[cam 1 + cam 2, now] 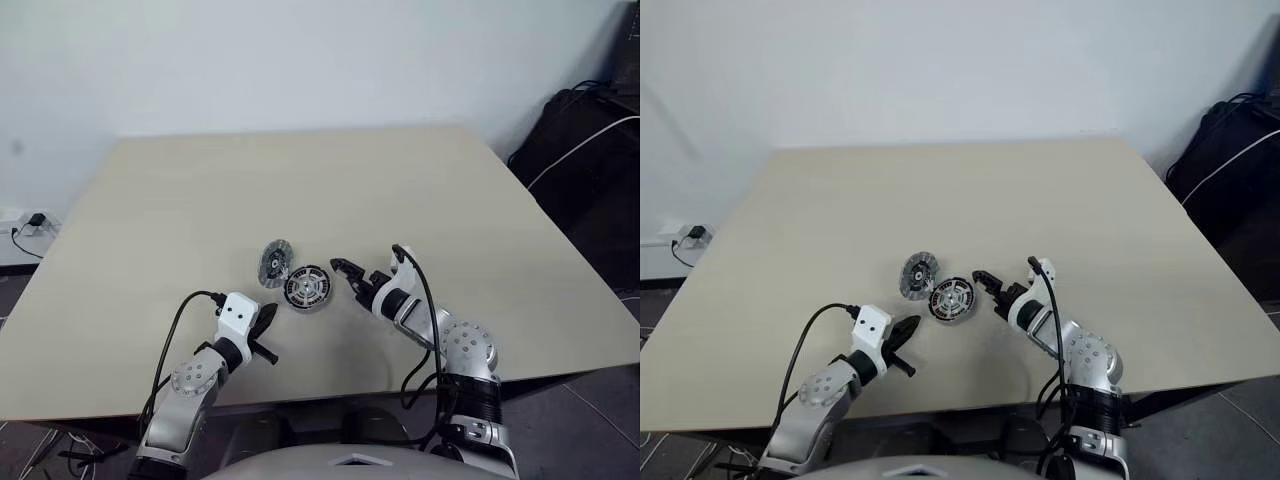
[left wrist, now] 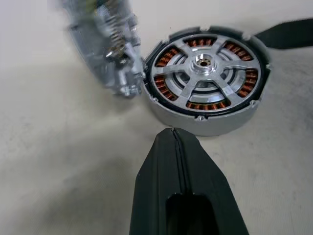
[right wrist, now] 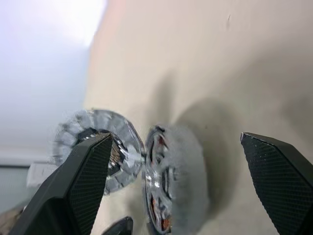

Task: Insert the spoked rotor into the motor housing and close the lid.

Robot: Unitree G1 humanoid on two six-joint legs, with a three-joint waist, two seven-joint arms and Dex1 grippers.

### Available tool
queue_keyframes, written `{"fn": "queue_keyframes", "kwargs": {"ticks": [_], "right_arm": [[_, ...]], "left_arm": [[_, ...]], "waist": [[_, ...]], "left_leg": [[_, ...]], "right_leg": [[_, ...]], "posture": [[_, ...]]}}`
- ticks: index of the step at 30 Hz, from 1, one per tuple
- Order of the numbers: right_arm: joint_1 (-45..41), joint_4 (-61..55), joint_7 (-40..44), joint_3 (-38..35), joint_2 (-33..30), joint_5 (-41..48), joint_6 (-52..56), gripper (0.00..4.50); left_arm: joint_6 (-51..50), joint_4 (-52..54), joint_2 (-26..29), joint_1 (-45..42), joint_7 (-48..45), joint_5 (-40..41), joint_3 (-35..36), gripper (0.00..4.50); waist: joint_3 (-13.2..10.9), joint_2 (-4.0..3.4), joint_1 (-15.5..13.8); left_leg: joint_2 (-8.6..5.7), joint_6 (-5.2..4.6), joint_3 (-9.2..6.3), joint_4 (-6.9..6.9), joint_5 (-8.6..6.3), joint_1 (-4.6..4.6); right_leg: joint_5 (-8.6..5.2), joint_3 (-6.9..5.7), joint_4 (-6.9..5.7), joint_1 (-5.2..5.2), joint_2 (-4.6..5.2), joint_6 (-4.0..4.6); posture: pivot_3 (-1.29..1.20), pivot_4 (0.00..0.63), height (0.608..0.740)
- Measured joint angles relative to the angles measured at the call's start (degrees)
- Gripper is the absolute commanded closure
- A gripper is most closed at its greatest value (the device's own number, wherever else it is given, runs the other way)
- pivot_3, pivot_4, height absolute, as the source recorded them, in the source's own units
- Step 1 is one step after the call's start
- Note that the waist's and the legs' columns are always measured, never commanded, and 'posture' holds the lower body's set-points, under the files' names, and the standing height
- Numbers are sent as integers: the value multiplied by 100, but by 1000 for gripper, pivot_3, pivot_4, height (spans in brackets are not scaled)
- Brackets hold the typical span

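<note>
On the table's [image 1: 150, 200] front half, the rotor [image 2: 208, 66] sits seated in the housing [image 2: 205, 122]; the lid [image 1: 274, 263] leans beside, touching it. It looks rigid, heavy, slick metal: pinch its rim. Right gripper [image 1: 347, 272] gapes empty; left gripper [image 1: 266, 330] is closed.

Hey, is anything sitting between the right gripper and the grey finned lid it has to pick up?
Yes. The round motor housing with copper windings, with the shiny silver spoked rotor already seated in it, lies directly between the right gripper, jaws open, and the flat grey finned metal lid.
</note>
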State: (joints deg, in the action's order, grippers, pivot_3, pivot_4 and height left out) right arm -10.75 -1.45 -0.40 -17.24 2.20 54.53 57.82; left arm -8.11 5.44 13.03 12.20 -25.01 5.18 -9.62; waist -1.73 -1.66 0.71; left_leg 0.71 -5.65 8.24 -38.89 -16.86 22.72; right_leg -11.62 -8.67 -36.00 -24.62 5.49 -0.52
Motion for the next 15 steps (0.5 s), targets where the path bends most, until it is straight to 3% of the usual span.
{"fn": "queue_keyframes", "kwargs": {"ticks": [5, 6, 9, 15], "right_arm": [[62, -398, 180, 324, -144, -372, -350, 27], [76, -470, 223, 436, -203, -508, -439, 210], [135, -749, 426, 952, -440, -1025, -746, 971], [182, -1117, 873, 2186, -1035, -2214, -1385, 2975]], "left_arm": [[1, 0, -11, -2, -1, 0, -1, 4500], [1, -2, -10, -2, -1, -1, 0, 4500], [1, -2, -10, -2, -1, -1, 0, 4500], [3, -2, -11, -2, -2, -1, 0, 4500]], "waist": [[-1, 0, 0], [-1, 0, -3], [-2, 1, 0], [-3, 5, -3]], "left_leg": [[1, 1, 0, -3, 1, -2], [0, 1, 0, -5, 1, -2], [0, 0, 1, -9, 1, -2], [0, 0, 1, -9, 1, -2]], "right_leg": [[-3, -2, 0, 2, 0, -1], [-4, -1, 1, 2, 1, 0], [-11, 0, 2, 3, 2, 11], [-14, -2, 1, 2, 2, 17]], "posture": [[0, 0, 740], [0, 0, 740], [0, 0, 740], [0, 0, 740]]}}
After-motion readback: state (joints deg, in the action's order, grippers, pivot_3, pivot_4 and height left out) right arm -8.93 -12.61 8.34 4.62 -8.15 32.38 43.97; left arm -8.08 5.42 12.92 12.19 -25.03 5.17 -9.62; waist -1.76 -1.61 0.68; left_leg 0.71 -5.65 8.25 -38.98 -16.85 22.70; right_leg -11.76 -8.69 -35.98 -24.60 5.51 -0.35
